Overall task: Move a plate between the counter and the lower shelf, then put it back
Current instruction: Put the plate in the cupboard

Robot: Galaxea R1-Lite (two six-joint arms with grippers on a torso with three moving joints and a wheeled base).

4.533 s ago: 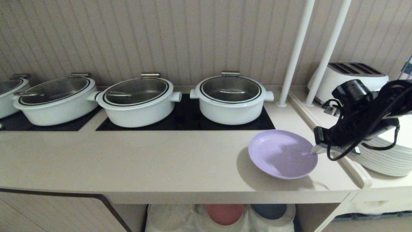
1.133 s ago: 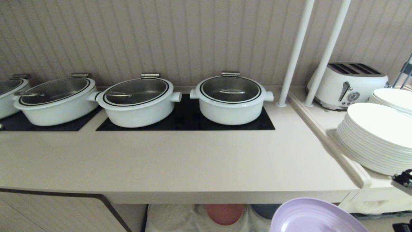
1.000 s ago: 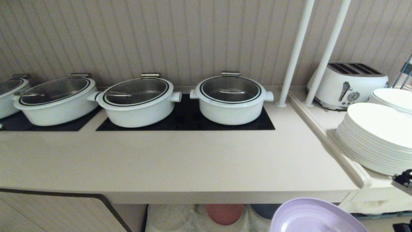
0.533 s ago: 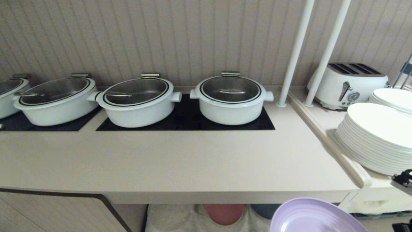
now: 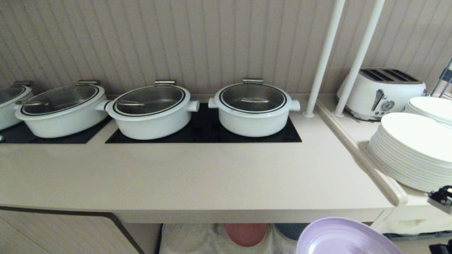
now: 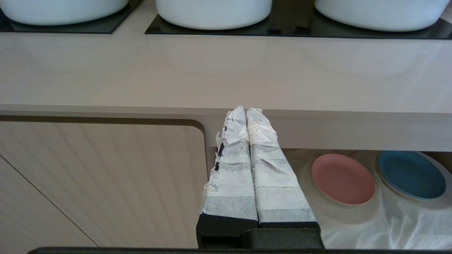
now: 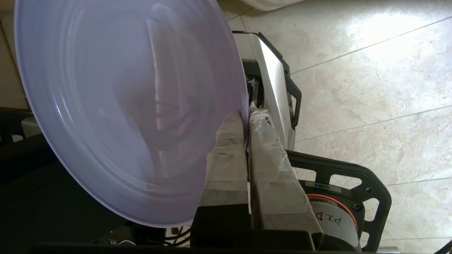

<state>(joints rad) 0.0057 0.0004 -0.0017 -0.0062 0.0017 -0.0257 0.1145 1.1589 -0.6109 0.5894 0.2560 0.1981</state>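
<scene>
While my right pincer [image 7: 246, 114] is clamping the plate [image 5: 344, 238] by its rim, I am holding it off the desk [image 5: 197, 176], in front of the lower shelf [image 6: 353, 225]. My left pincer [image 6: 246, 111] is idling with fingers together below the desk edge.

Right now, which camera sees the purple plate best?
The right wrist view: the plate fills it, its rim pinched in the right gripper. The head view shows only its top edge below the counter. The left wrist view misses it.
</scene>
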